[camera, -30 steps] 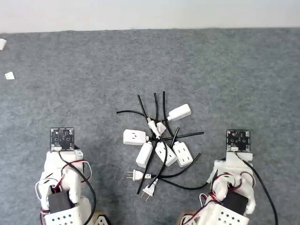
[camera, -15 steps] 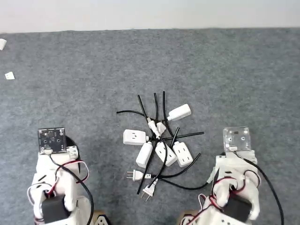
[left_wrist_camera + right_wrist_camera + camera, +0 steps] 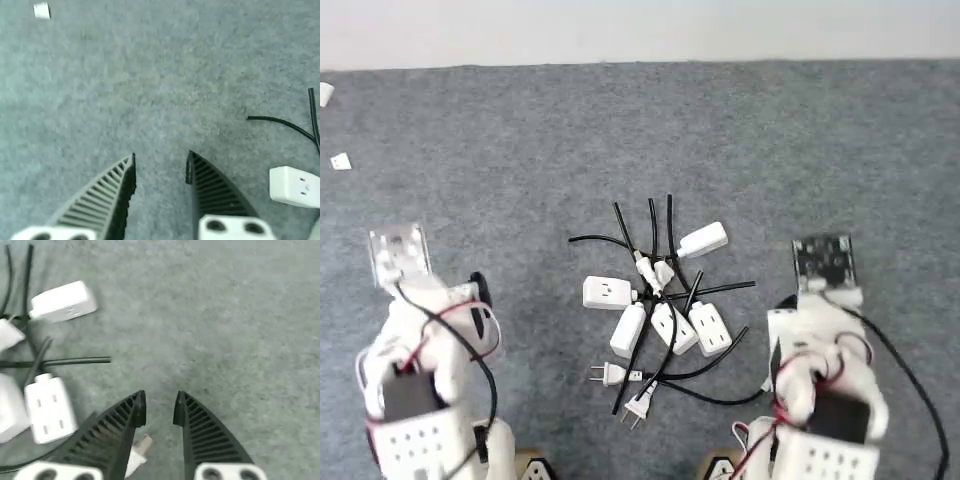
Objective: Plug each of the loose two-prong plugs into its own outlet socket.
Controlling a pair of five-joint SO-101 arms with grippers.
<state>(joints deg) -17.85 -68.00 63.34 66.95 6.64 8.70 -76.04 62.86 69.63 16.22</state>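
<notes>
Left end effector [image 3: 161,156]: jaws parted, empty, above bare tabletop [image 3: 820,150] to one side of the pile.
Right end effector [image 3: 160,394]: jaws narrowly parted, empty, near the pile's other side.
Plugs [image 3: 606,374]: at least three loose, prongs exposed, two at the pile's near edge and one by the right gripper.
Sockets [image 3: 608,292]: white, blocky, smooth plastic, clustered mid-tabletop.
Cords [image 3: 705,291]: thin, black, crossing one another.
Surface: grey, short-napped, probably grippy.
Risk: tangled cords may drag neighbouring sockets when a plug is lifted. Smooth housings may twist and misalign the prongs.

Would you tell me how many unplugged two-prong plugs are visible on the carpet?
At least 3. The left plug lies at the near edge of the cables; another sits just beside it, and one lies farther right, by the right gripper. Others could hide underneath.
</notes>
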